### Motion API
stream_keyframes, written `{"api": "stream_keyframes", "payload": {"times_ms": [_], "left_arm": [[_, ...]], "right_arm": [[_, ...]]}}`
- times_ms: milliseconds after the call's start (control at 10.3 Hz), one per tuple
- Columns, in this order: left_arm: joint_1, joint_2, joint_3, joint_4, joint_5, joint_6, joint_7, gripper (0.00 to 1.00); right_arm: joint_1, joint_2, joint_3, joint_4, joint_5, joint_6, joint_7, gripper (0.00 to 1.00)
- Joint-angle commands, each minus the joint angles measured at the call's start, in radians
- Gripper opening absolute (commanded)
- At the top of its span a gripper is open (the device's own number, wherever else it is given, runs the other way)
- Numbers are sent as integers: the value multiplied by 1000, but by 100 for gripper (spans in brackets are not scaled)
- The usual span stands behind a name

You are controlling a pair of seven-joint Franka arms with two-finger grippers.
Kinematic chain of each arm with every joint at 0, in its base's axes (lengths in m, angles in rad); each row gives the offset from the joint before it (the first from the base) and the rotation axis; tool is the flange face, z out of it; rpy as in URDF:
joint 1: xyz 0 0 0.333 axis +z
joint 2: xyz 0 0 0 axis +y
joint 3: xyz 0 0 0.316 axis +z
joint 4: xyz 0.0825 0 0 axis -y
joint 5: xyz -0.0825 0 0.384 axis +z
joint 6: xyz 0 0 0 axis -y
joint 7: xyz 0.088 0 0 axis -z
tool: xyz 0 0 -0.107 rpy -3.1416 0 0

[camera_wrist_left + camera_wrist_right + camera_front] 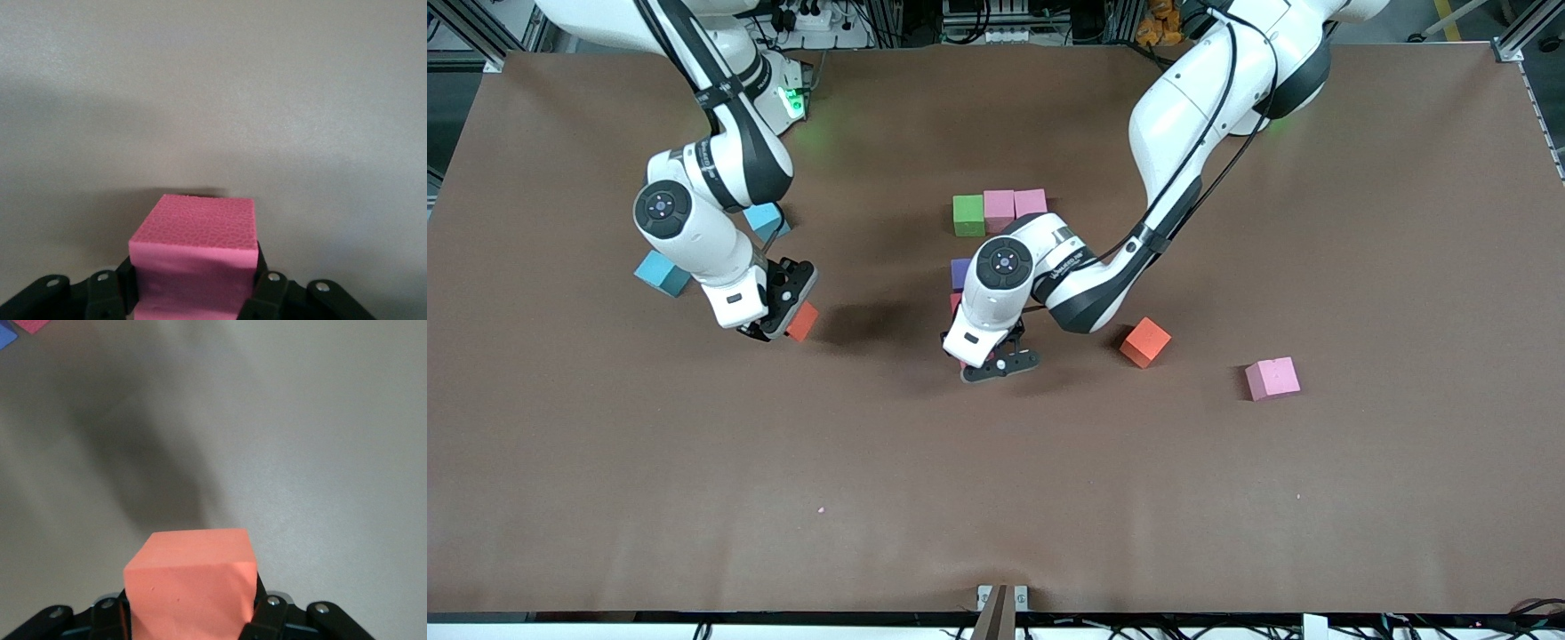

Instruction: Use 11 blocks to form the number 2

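My left gripper point(996, 360) is shut on a deep pink-red block point(193, 250) just above the mat, nearer the front camera than the row of blocks. In that row a green block point(968, 215) and two pink blocks point(999, 210) point(1031, 202) touch. A purple block point(959, 273) and a red one point(955, 303) peek out beside the left wrist, which hides whatever else lies there. My right gripper point(778, 327) is shut on an orange-red block point(802, 321) point(190, 583), well above bare mat toward the right arm's end.
A loose orange block point(1145, 342) and a loose pink block point(1272, 379) lie toward the left arm's end. Two light-blue cubes point(663, 273) point(767, 220) sit by the right arm's wrist. The brown mat point(996, 498) nearer the front camera is bare.
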Motion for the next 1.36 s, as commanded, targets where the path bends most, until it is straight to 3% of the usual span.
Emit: {"api": "stream_keyframes", "payload": {"times_ms": [0,1262], "left_arm": [[-11,9,16,19,-20,-1,76,19],[-39,18,19,8,-13,-1,84,23]], "right_arm": [[-28,12,18,31,-12,-25,-10,46],[-39,24,16,31,-10,-46,-23,46]]}}
